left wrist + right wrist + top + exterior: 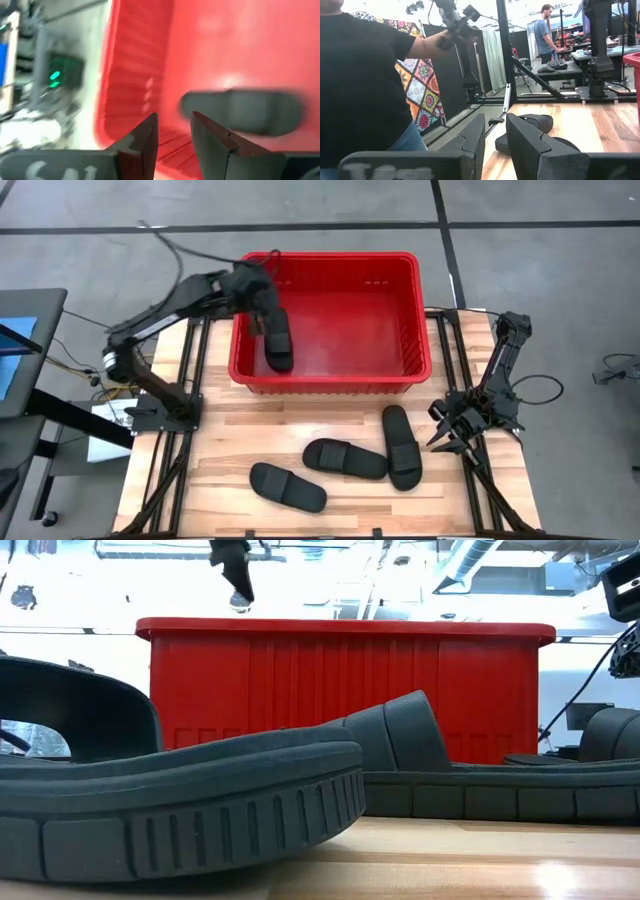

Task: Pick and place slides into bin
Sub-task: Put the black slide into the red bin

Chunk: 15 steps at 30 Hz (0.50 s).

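Observation:
The red bin (410, 300) stands at the table's far middle, and its front wall fills the low view (345, 690). One black slide (279, 342) is inside the bin near its left wall; it shows blurred beyond my fingers (242, 112). My left gripper (266, 308) is over the bin's left part, open by a narrow gap and empty (173, 120). Three more slides lie flat on their soles on the table: left (288, 487), middle (345, 458) and right (402, 445). My right gripper (448, 438) waits near the table's right edge, open by a narrow gap and empty (495, 120).
The bin's thick rim (345, 630) stands well above the table. Arm stands line the left (170, 415) and right (480, 470) sides. A person in a black shirt (365, 85) stands beyond the table; another person (543, 30) is farther off in the room.

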Available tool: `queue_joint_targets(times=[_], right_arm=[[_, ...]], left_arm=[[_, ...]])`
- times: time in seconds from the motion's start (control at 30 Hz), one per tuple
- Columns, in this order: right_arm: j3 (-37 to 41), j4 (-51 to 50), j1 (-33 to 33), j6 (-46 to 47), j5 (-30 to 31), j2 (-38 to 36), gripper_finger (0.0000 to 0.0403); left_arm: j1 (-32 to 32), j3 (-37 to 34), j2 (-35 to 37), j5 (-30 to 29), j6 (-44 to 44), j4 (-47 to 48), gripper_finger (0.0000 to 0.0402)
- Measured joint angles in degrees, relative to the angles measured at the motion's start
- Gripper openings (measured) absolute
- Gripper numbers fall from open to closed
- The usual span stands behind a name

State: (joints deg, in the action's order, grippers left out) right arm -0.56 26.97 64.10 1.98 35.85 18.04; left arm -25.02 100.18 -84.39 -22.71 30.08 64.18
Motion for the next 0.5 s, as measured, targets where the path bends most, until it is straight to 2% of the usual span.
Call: queue_joint_targets(times=[0.1, 0.2, 0.5], right_arm=[[0.0, 0.0, 0.0, 0.0, 0.0, 0.0, 0.007], [0.0, 0.0, 0.0, 0.0, 0.0, 0.0, 0.007], [0.0, 0.0, 0.0, 0.0, 0.0, 0.0, 0.007]], left_arm=[[3.3, 0.0, 4.0, 5.8, -5.6, 1.4, 0.0107], [7.0, 0.0, 7.1, 8.8, -11.0, 4.2, 0.0107], [19.0, 0.0, 10.3, 10.7, -26.9, 17.3, 0.0107]])
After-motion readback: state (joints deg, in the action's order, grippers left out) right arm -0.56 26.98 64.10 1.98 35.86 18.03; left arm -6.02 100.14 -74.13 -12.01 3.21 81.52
